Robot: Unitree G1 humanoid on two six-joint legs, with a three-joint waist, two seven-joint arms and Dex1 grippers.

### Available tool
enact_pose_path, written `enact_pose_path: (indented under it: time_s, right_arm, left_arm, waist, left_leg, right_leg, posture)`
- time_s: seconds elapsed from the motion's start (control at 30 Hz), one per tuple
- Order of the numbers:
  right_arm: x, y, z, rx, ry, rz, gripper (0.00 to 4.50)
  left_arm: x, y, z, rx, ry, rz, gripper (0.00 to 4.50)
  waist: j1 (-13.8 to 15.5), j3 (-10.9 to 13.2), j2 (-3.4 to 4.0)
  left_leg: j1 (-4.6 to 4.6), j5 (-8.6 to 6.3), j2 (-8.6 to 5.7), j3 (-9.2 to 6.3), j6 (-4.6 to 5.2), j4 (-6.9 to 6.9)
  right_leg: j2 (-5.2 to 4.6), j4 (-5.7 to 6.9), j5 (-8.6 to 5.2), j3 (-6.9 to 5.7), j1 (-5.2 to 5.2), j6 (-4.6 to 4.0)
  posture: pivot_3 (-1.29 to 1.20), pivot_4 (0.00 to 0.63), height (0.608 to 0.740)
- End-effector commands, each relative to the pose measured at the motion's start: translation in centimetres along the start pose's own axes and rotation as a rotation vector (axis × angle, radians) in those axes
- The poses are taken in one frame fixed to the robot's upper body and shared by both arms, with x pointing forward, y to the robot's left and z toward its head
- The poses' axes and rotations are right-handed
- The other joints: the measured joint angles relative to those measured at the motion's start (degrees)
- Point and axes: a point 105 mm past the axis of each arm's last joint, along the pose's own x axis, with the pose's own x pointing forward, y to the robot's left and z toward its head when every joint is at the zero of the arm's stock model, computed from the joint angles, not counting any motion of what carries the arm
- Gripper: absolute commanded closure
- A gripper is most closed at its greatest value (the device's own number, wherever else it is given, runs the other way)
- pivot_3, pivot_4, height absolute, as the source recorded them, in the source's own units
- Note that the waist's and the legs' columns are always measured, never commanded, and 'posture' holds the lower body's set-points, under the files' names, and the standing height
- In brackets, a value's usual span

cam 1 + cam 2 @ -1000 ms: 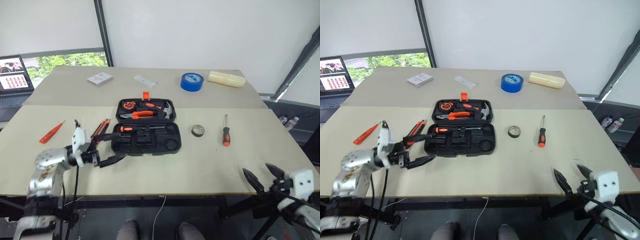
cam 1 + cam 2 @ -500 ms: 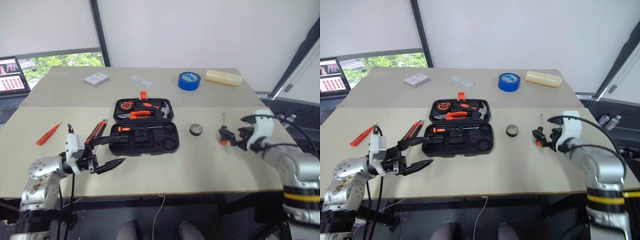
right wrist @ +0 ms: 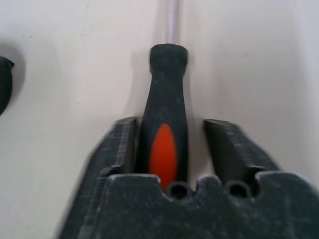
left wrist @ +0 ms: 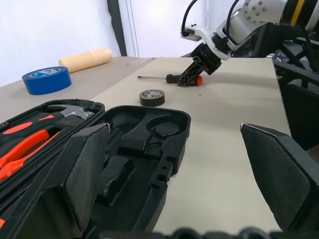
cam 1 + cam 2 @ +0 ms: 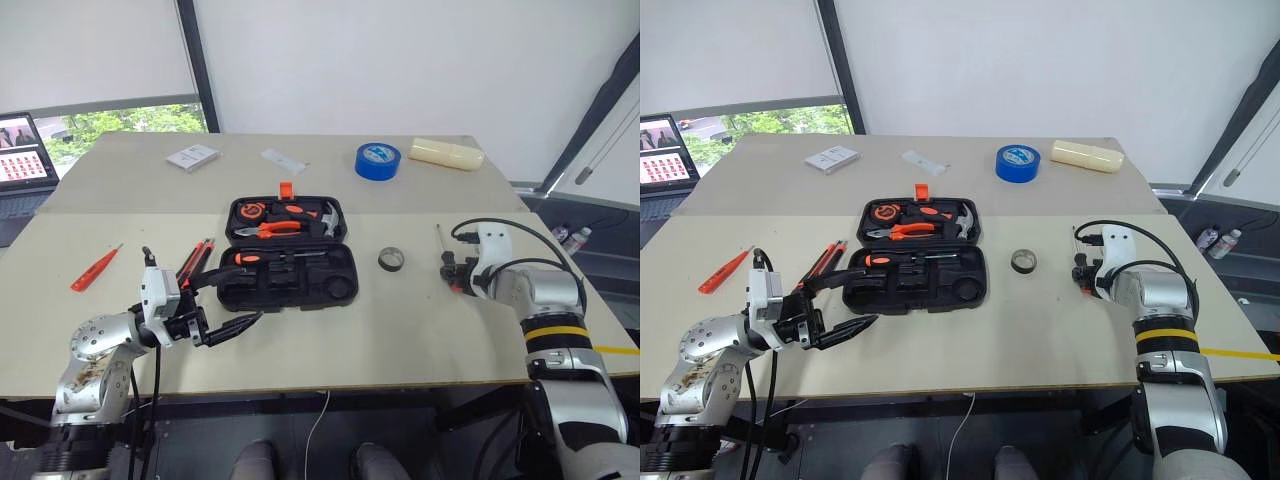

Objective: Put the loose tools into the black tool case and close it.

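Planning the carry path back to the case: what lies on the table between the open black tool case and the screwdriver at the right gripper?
The small dark tape roll alone, in the left eye view.

- We record that the right hand [image 3: 169, 149], a second ago low off the near right corner of the worktop [image 5: 420, 330], has come down and forward onto it, to the black-and-orange screwdriver [image 3: 163, 134] lying right of the small dark tape roll [image 5: 394, 260].
- Its fingers [image 3: 117, 144], then spread wide in the air, have narrowed and now flank the screwdriver handle; one touches it, the other stands slightly off.
- We note the left hand [image 5: 228, 305] has shifted slightly along the near edge of the black tool case [image 5: 290, 275], its fingers as wide apart as before.
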Motion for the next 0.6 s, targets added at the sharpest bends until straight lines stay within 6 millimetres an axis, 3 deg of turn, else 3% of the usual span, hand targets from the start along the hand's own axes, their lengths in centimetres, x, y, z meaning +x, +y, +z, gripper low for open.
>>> enact_pose_path:
  time_s: [0.03,0.13,0.23,0.33,0.5,0.6]
  right_arm:
    - [-1.8,0.3,3.1,-0.001,-0.195,0.038,3.48]
    - [-3.9,2.7,6.2,-0.178,-0.398,0.164,3.48]
    - [-6.6,9.4,9.0,-0.519,-0.58,0.474,3.48]
    - [-6.9,17.3,7.7,-1.001,-0.547,0.81,3.48]
    - [-4.9,22.1,6.3,-1.329,-0.444,0.96,3.48]
    - [-3.8,23.7,5.7,-1.429,-0.396,0.976,3.48]
  left_arm:
    - [-0.1,0.0,1.0,0.034,-0.039,0.009,0.0]
    - [-0.6,0.5,1.0,0.011,-0.047,0.054,0.0]
    - [-2.1,1.6,0.5,-0.024,-0.043,0.183,0.0]
    - [-4.7,2.6,-0.5,-0.023,-0.013,0.352,0.0]
    - [-5.5,2.3,-0.6,-0.008,0.003,0.398,0.0]
    - [-5.2,2.0,-0.4,-0.003,0.006,0.384,0.0]
  waist:
    - [0.01,0.01,0.01]
    - [-0.04,0.06,0.09]
    - [-0.54,0.15,0.24]
    - [-2.67,0.26,0.4]
    - [-2.45,0.27,0.35]
    - [-1.4,0.3,0.32]
  left_leg:
    - [-0.01,0.0,0.0,0.01,0.0,-0.01]
    - [-0.03,0.0,-0.01,0.08,0.0,-0.04]
    - [-0.02,0.0,0.0,0.12,0.0,-0.03]
    - [0.26,-0.01,0.05,0.24,0.01,-0.1]
    - [0.45,-0.01,0.18,0.09,0.01,-0.2]
    - [0.18,-0.01,0.03,0.22,-0.01,-0.13]
  right_leg:
    - [0.0,0.0,-0.01,0.01,-0.02,0.0]
    - [0.01,-0.02,-0.02,0.09,-0.07,0.03]
    - [0.01,-0.01,-0.02,0.14,-0.09,0.05]
    - [0.14,0.02,-0.04,0.4,-0.1,0.12]
    - [0.36,0.12,-0.15,0.38,-0.02,0.14]
    - [0.1,0.08,0.0,0.32,-0.16,-0.09]
  posture:
    - [0.0,0.15,0.74]
    - [0.0,0.15,0.74]
    - [0.0,0.15,0.74]
    - [0.0,0.15,0.74]
    - [0.0,0.15,0.74]
    - [0.0,0.15,0.74]
